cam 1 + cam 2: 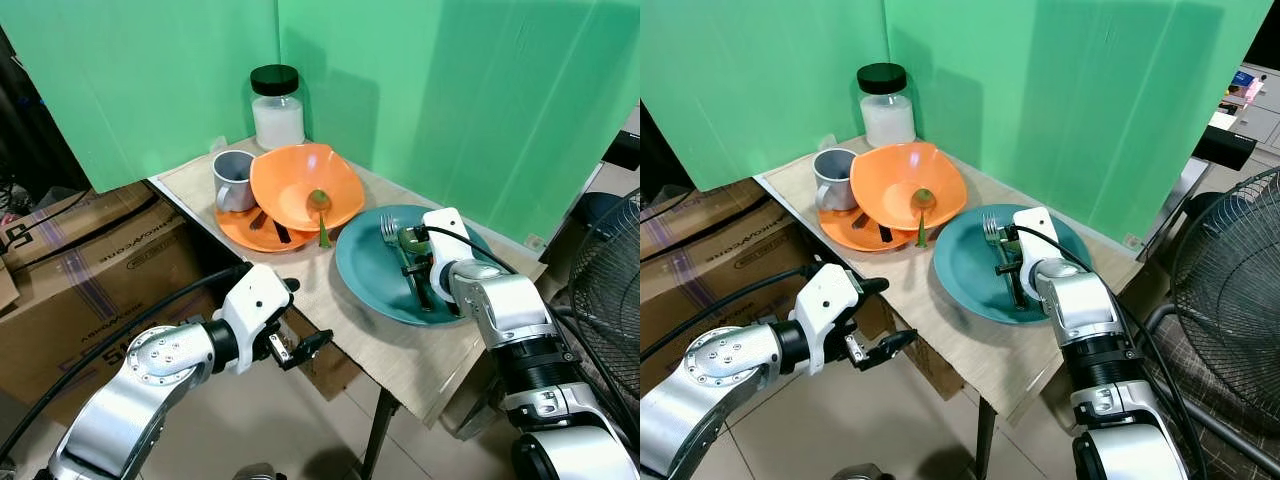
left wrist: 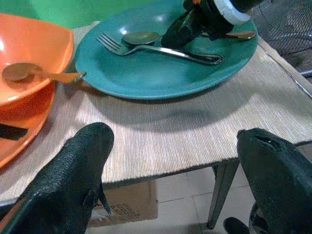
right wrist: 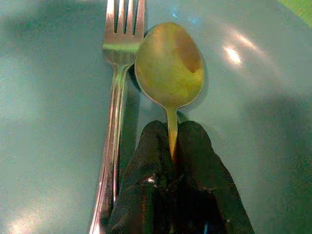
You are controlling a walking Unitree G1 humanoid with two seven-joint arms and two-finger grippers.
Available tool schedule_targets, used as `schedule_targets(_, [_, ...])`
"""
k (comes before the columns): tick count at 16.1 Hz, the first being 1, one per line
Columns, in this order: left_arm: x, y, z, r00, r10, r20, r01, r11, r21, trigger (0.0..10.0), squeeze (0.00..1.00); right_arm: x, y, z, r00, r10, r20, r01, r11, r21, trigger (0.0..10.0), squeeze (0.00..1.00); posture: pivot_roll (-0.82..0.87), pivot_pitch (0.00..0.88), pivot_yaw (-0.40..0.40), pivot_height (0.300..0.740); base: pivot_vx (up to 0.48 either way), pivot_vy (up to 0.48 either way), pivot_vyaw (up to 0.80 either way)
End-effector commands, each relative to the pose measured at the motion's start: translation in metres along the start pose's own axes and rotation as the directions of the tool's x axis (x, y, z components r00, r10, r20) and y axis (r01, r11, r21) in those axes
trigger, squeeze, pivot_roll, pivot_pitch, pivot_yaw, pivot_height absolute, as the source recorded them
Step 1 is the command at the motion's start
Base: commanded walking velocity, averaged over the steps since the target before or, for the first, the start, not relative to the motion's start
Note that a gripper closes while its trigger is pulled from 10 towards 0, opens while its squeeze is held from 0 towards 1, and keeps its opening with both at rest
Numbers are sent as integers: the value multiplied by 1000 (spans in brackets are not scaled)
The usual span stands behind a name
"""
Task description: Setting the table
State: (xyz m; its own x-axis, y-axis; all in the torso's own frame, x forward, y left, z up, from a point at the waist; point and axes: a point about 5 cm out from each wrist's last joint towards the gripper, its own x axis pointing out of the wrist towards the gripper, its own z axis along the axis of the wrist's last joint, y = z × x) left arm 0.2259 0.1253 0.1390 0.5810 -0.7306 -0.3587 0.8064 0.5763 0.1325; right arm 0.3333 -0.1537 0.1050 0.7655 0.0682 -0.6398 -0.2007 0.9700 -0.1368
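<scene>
**Spoon pinched on the teal plate — fork lies alongside**

You have the right gripper (image 3: pixel 171 161) closed on the neck of the metal spoon (image 3: pixel 169 66), its two black fingers squeezed together around the handle. The spoon's bowl rests on the teal plate (image 1: pixel 365 270), just beside the fork (image 3: pixel 118 73), whose tines point the same way. This looks like the cutlery step: the spoon is either being laid down or lifted off. Your next move calls for a straight, level motion so the spoon does not knock the fork.

Your left gripper (image 1: pixel 300 350) hovers beyond the table (image 2: pixel 185 141) edge with its fingers spread wide, holding nothing.

Behind the plate sit an orange bowl (image 1: pixel 300 180) with a metal spoon (image 1: pixel 320 205) in it, a grey mug (image 1: pixel 233 178) and a black-lidded jar (image 1: pixel 277 105).

Writing — the cardboard box (image 1: pixel 90 270) carries printed lettering, too blurred to read; the jar shows no legible label.
</scene>
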Motion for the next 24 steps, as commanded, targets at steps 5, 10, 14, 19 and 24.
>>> schedule_targets(5, [2,7,3,1000,0,-3,0,999,49,10000,0,1,-4,3,1000,-27,15,27,999,26,0,0,92,0,62,740,0,0,0])
schedule_targets(10, [2,24,14,986,151,65,-156,985,74,10000,0,-43,-20,42,938,-20,347,-16,995,101,0,0,108,0,72,740,0,0,0])
schedule_targets(14, [2,34,26,930,327,170,-333,943,9,10000,0,-113,-10,28,794,61,605,-158,981,109,10000,0,64,0,91,740,0,0,0])
schedule_targets(19, [-2,20,20,900,399,175,-394,917,-62,10000,0,-129,10,0,783,6,621,-122,982,145,10000,0,75,0,74,740,0,0,-320])
schedule_targets(24, [5,30,20,848,504,162,-499,864,-71,10000,0,-119,12,10,768,1,640,-65,995,77,10000,0,83,0,79,740,0,0,-640])
